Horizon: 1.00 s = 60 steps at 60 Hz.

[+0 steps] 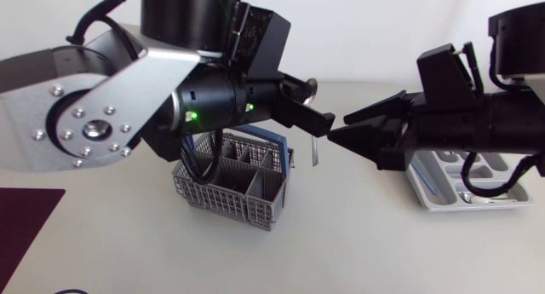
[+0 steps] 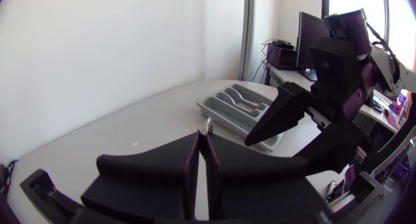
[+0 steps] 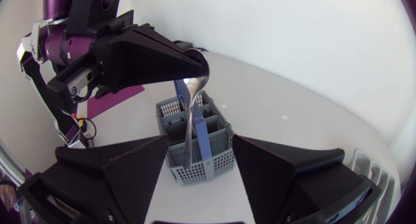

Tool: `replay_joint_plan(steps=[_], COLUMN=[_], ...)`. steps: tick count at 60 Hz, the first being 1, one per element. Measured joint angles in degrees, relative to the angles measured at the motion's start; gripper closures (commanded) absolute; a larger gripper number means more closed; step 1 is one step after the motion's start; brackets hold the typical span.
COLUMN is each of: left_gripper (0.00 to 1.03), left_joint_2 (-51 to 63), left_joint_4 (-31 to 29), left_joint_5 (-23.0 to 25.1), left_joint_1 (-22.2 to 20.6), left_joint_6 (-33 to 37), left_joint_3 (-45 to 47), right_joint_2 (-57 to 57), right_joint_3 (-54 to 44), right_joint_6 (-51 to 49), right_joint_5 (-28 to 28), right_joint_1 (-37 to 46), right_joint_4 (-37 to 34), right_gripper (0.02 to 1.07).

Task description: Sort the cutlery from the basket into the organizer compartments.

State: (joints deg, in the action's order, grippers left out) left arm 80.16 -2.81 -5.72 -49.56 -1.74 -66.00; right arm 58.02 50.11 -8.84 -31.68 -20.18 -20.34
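My left gripper [image 1: 317, 115] is above the table's middle, shut on a silver spoon [image 1: 313, 149] by its bowl, so the handle hangs down. The left wrist view shows only the spoon's tip [image 2: 207, 126] poking out between the closed fingers [image 2: 192, 160]. Facing it from the right, my right gripper [image 1: 338, 128] stands open. In the right wrist view the spoon's handle [image 3: 193, 113] hangs in the gap of that gripper [image 3: 200, 146], touching neither finger. The grey cutlery basket [image 1: 234, 181] stands below the left gripper. The grey organizer [image 1: 464, 192] lies at the right.
The basket [image 3: 195, 152] has a blue handle [image 3: 202, 134] and several compartments. A dark purple mat [image 1: 25, 217] lies at the table's front left. The organizer [image 2: 237, 107] holds some cutlery and sits under my right arm [image 1: 477, 115].
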Motion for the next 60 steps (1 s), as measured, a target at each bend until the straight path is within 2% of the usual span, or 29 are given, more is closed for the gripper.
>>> replay_joint_plan(steps=[8,20,24,36,44,50,54,55,56,58,60], left_gripper=[1.00,1.00,1.00,1.00,1.00,0.90,0.78,0.70,0.68,0.53,0.46], left_joint_2=[0.66,0.92,0.94,1.31,1.33,1.33,1.33,1.33,1.33,1.33,1.33], left_joint_4=[-0.42,-0.81,-0.96,-1.25,-1.25,-1.25,-1.25,-1.25,-1.25,-1.22,-1.22], left_joint_5=[1.22,1.42,1.68,2.51,2.51,2.51,2.51,2.51,2.51,2.51,2.51], left_joint_1=[0.00,0.09,0.13,0.87,0.94,1.03,1.03,1.03,1.05,1.14,1.20], left_joint_6=[-1.11,-1.53,-1.75,-2.82,-2.82,-2.82,-2.82,-2.82,-2.82,-2.82,-2.82], left_joint_3=[-0.61,-1.42,-1.57,-1.68,-1.68,-1.68,-1.68,-1.68,-1.68,-1.68,-1.68], right_joint_2=[4.59,7.43,7.69,8.74,8.74,8.74,8.74,8.74,8.74,8.74,8.74], right_joint_3=[2.29,4.61,4.70,4.70,4.70,4.70,4.70,4.70,4.70,4.70,4.70], right_joint_6=[1.38,2.71,2.91,3.10,3.10,3.10,3.10,3.10,3.10,3.10,3.10], right_joint_5=[0.24,1.55,1.79,3.06,3.41,3.39,3.41,3.43,3.41,3.41,3.34], right_joint_1=[-1.44,-2.25,-3.08,-4.52,-4.52,-4.85,-4.90,-4.90,-4.90,-4.90,-4.87], right_joint_4=[1.31,2.12,2.56,2.62,2.75,2.75,2.75,2.75,2.73,2.67,2.56], right_gripper=[0.45,0.61,0.63,0.89,1.02,1.02,1.02,1.02,1.02,1.02,1.02])
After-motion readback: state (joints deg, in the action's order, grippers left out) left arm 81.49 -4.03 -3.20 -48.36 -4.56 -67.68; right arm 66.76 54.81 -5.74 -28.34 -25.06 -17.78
